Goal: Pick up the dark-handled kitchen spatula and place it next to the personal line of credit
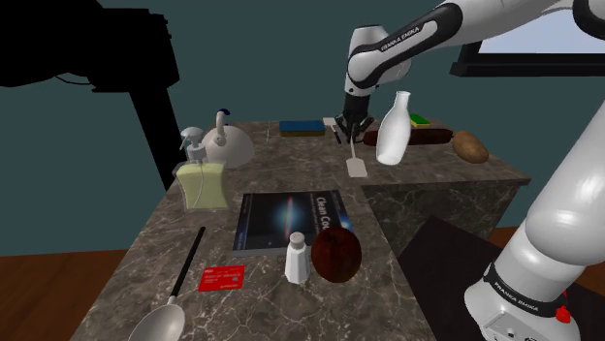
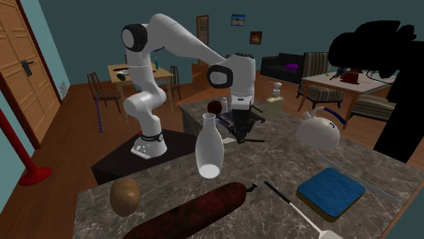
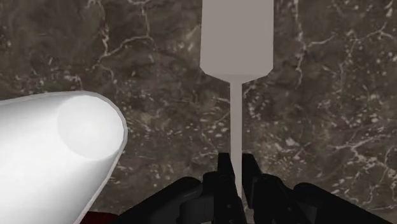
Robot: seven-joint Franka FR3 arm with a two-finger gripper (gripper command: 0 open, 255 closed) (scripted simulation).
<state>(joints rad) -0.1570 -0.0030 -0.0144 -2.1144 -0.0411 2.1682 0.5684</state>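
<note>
Pinching the thin pale shaft of the spatula (image 3: 236, 39), the black tool (image 3: 236, 175) has its two fingers pressed in on either side of it, with no gap showing between finger and shaft. The spatula's long axis runs straight out ahead of the tool. Its flat, light blade is at the far end, over the dark veined counter (image 1: 291, 172). In the second exterior view a dark bar sticks out behind the fingers, probably the handle. Whether the blade is resting on the counter or is lifted just off it cannot be told.

A white bottle (image 3: 57, 149) stands just beside the tool on one side, close enough to be clipped if the tool swings that way.

In the shoulder view the tool (image 1: 351, 124) is at one end of the counter, with the blade (image 1: 356, 167) below it. The red card (image 1: 222, 278) that the task names lies flat, well apart from the tool, near the opposite end of the counter. It is on the side of the tool away from the bottle. A dark book (image 1: 291, 221) lies between the tool and the card. A white shaker (image 1: 299, 258) and a brown ball (image 1: 336, 254) stand just beside the card's end of that book.

The grasp looks made, and the carry to the card is not yet done. The move ahead is a long one across the counter, away from the bottle and over the book.
</note>
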